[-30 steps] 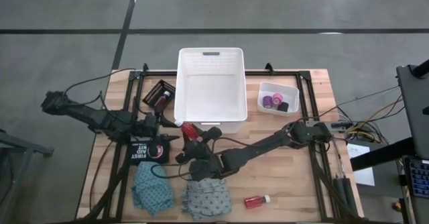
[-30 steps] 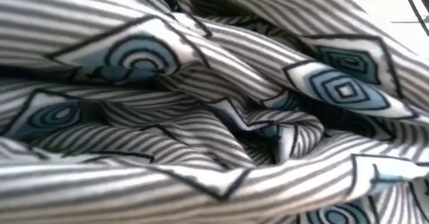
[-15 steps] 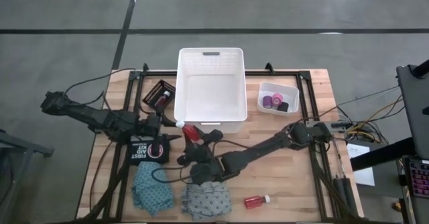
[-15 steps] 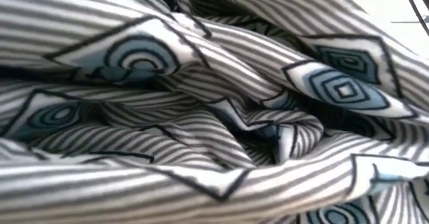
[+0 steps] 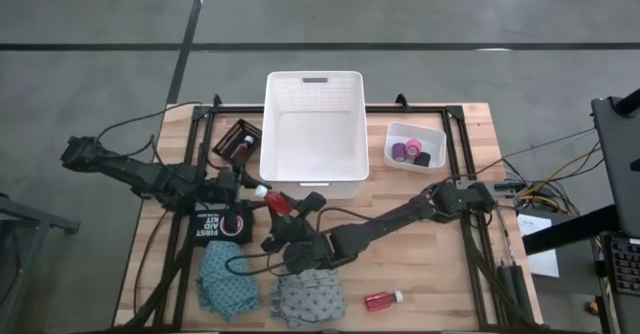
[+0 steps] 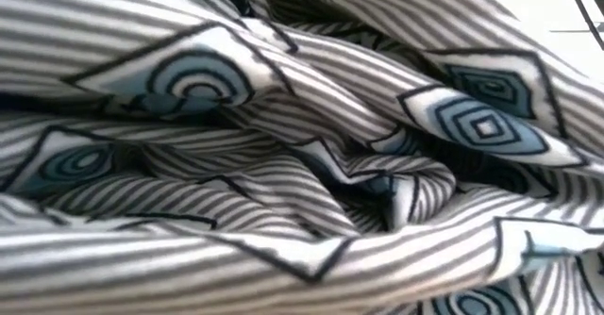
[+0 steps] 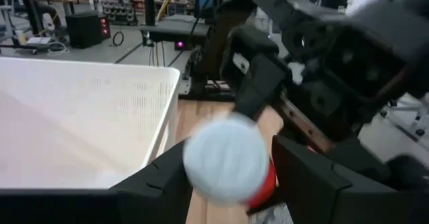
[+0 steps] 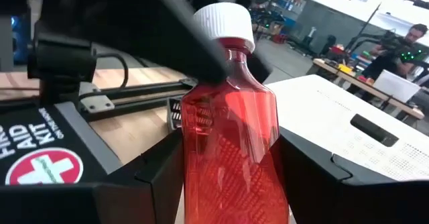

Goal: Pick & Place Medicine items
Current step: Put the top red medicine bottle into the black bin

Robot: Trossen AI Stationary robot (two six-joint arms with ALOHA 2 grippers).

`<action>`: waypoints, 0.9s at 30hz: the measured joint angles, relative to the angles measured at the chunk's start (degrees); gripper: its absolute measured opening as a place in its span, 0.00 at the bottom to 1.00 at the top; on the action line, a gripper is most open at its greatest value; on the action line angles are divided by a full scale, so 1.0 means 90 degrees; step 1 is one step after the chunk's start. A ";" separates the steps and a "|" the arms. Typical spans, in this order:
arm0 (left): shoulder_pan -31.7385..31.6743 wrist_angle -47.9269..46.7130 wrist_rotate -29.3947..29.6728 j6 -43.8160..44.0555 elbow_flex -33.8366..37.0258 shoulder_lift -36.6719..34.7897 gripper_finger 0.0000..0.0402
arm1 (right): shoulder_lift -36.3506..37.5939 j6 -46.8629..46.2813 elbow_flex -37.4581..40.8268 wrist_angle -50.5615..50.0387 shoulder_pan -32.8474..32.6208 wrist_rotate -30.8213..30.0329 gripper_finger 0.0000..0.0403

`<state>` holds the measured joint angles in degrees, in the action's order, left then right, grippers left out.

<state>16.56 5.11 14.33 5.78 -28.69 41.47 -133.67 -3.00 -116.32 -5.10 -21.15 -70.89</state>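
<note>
Red bottle [image 5: 277, 202] is sitting between both end effectors, above the counter [image 5: 440, 264] just in front of the white bin [image 5: 313, 124], white cap [image 7: 228, 158] pointing toward the left arm. Right end effector [image 5: 287, 209] is clamping the bottle body between its fingers [image 8: 147, 184] (right wrist view is showing it upright and filling the gap). Left end effector [image 5: 255, 192] is holding still, part open, at the cap end, its fingers [image 7: 161, 184] flanking the cap; only the right arm is gripping the bottle.

Second red bottle [image 5: 381, 299] is lying on its side near the counter's front edge, right of the grey cloth [image 5: 308, 299]. Third bottle [image 5: 243, 146] is lying in the small black tray [image 5: 228, 144], left of the bin.

Teal cloth [image 5: 226, 281] is lying crumpled at front left, just beside the grey one. Grey cloth is blocking the whole low view (only striped fabric visible there).

Purple, pink and black rolls [image 5: 412, 153] are sitting in the small white tub [image 5: 432, 137], right of the bin.

Black first aid kit [image 5: 215, 223] is lying flat under the left end effector. Bin is looking empty from above.

A person [image 8: 402, 46] is sitting at a desk in the room behind.
</note>
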 joint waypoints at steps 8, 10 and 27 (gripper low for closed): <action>0.0000 -0.0011 -0.0356 0.0005 -0.0001 0.0001 0.44 | -0.0007 0.0006 0.0010 -0.0006 -0.0002 0.0146 0.50; 0.0000 -0.0022 -0.0387 0.0005 0.0000 0.0002 0.41 | -0.0007 0.0019 0.0010 -0.0006 -0.0005 0.0158 0.50; -0.0005 -0.0032 -0.0431 0.0002 0.0000 0.0000 0.33 | -0.0007 0.0486 0.0010 -0.0010 0.0000 0.0215 0.50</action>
<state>16.51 4.82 10.45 5.80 -28.69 41.47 -133.73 1.38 -116.22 -5.19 -21.15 -68.95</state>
